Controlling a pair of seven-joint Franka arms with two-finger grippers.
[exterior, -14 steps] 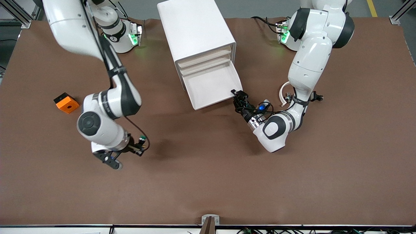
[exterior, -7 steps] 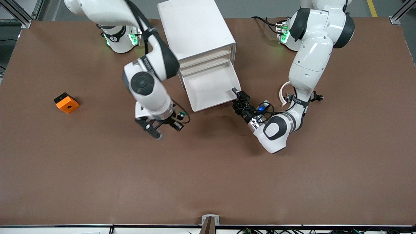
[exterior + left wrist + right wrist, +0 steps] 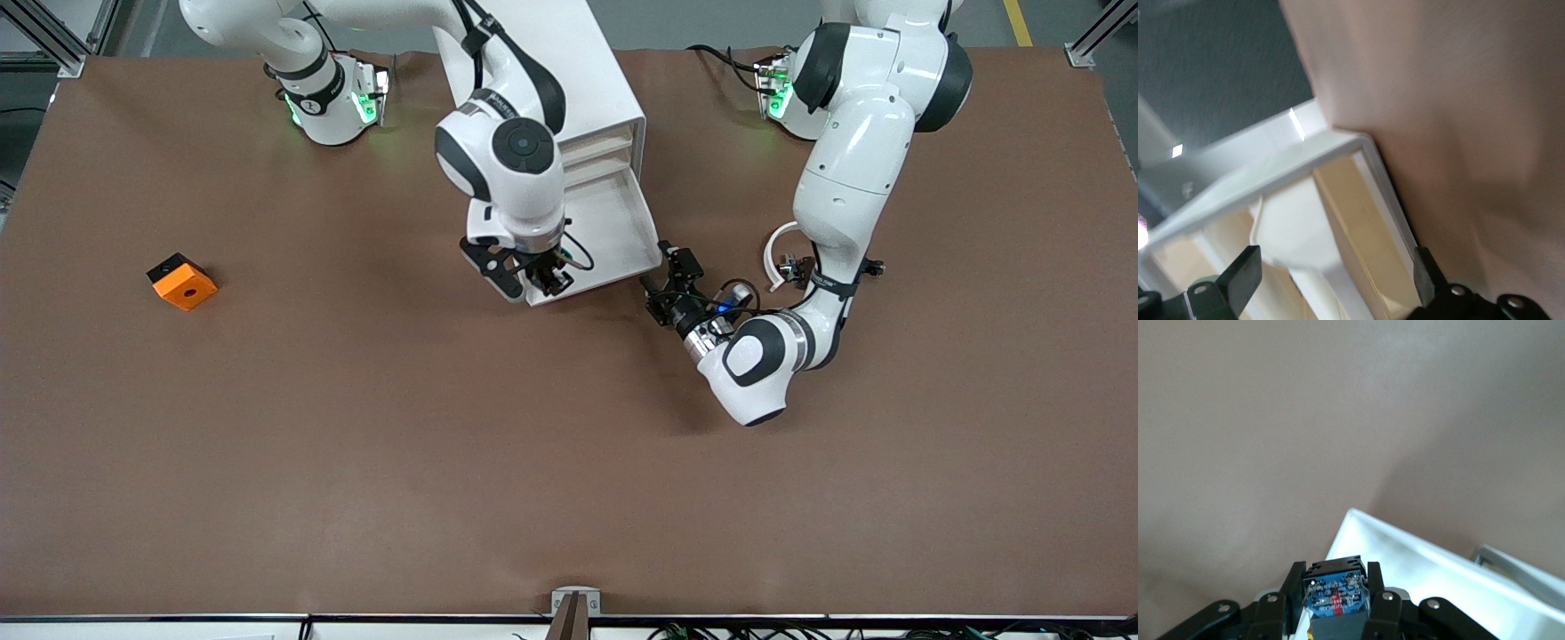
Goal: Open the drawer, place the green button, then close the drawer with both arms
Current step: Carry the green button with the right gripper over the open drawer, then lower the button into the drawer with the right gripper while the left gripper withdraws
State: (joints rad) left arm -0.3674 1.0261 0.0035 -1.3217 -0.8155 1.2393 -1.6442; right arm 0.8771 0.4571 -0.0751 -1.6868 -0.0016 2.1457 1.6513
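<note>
Drawer (image 3: 613,236) pulled out of white cabinet (image 3: 542,80), lowest of the stack. Button (image 3: 1335,593) clamped between fingers of right pincer (image 3: 532,277), over drawer's front corner toward right arm's end. Left pincer (image 3: 669,283) spread open, just beside drawer's other front corner. Orange block (image 3: 181,281) on brown bench (image 3: 356,462), well apart.
</note>
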